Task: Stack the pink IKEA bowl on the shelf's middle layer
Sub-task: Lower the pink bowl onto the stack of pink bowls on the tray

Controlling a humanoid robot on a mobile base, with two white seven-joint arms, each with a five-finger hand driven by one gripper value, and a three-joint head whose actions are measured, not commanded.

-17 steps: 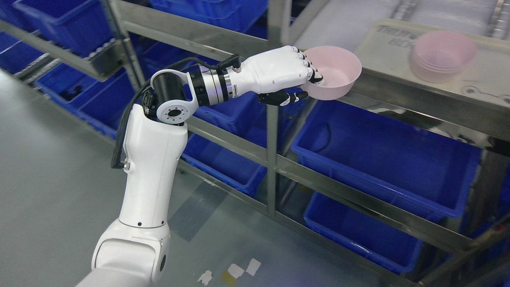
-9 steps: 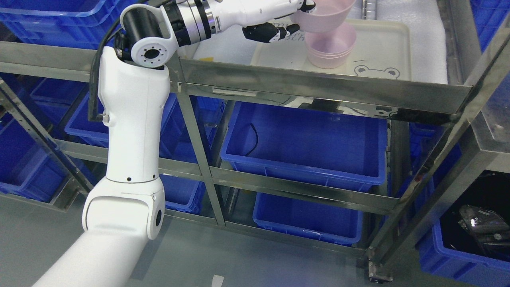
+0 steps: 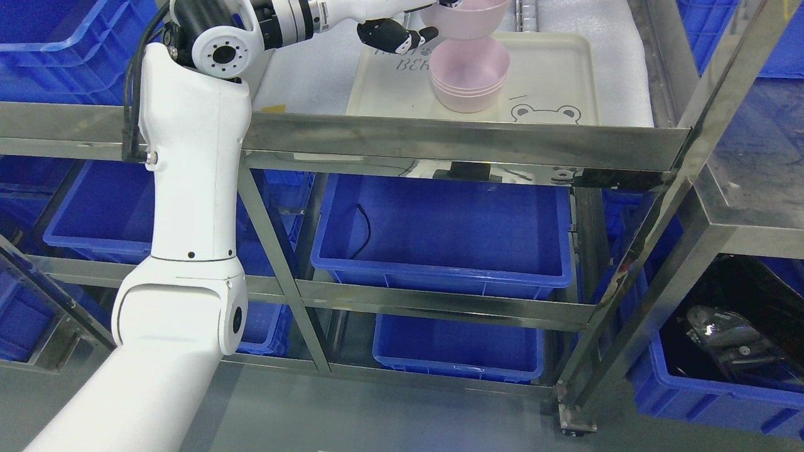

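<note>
The robot's white left arm is reaching up from the lower left, and its left hand [image 3: 402, 25], mostly cut off by the top edge of the view, is gripping a pale pink plastic bowl [image 3: 468, 19] by its rim, dark thumb against its outer side. The held bowl is hanging directly above a stack of matching pink bowls [image 3: 470, 75], its base nearly meeting the top rim of the stack; contact cannot be judged. The stack is sitting on a cream rectangular tray with a printed bear face [image 3: 553, 81], which is lying on a stainless-steel shelf [image 3: 465, 141] near its front edge. Blue plastic bins [image 3: 440, 232] are occupying the lower shelf levels beneath. The right arm is lying outside the view.
</note>
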